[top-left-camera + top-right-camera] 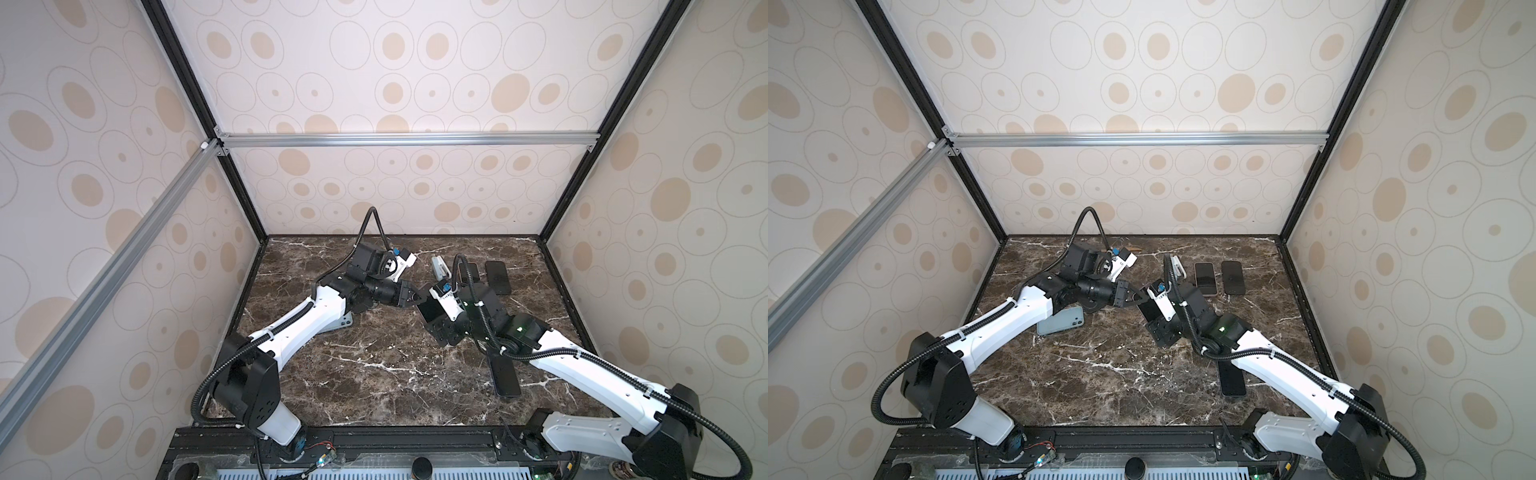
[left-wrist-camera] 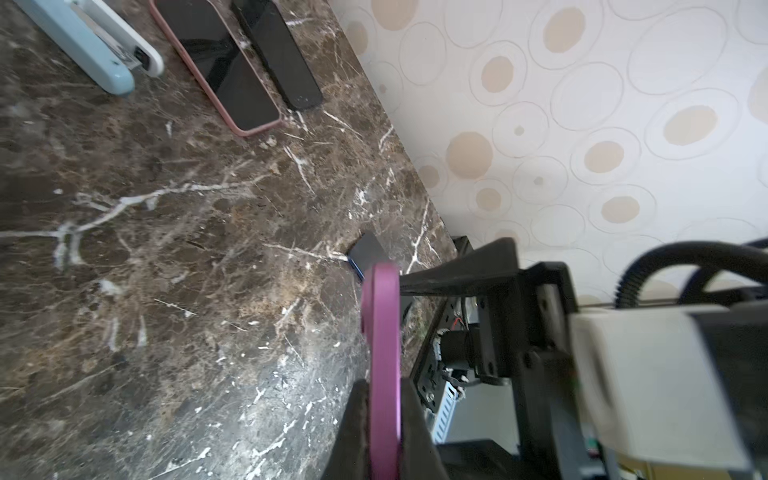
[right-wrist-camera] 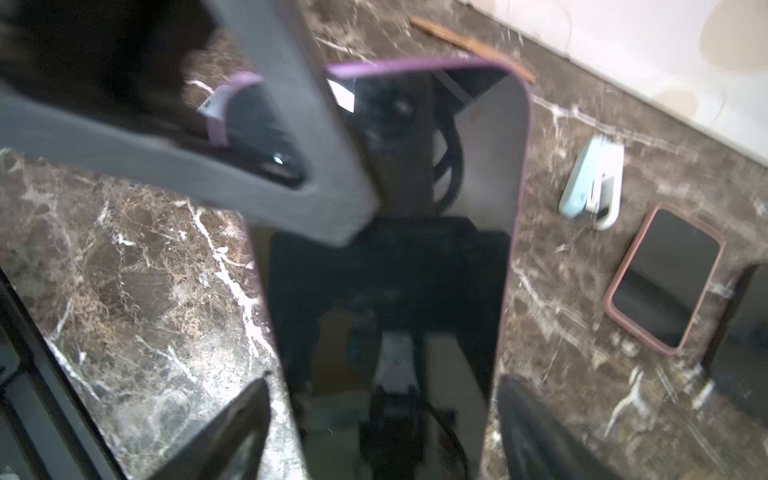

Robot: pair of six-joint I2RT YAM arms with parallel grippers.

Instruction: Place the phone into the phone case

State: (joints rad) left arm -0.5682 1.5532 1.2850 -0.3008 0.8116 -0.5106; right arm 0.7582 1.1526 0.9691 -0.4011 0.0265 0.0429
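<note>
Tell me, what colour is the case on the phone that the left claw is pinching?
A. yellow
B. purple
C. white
B: the left gripper is shut on the edge of a phone whose case shows purple in both wrist views.

The surface (image 1: 374,374) was dark brown marble with white veins. A pale blue and white stapler (image 1: 1176,266) lay toward its back edge. Just right of the stapler a phone in a pink case (image 1: 1205,278) lay screen up, and a black phone (image 1: 1232,277) lay beside that, farther from the stapler. A thin brown stick (image 3: 469,43) lay left of the stapler, close to the back wall. Well left of the stapler and nearer the front, a mint green phone (image 1: 1061,322) lay camera side up, partly hidden. Well in front of the stapler another dark phone (image 1: 1232,380) lay flat.
</note>
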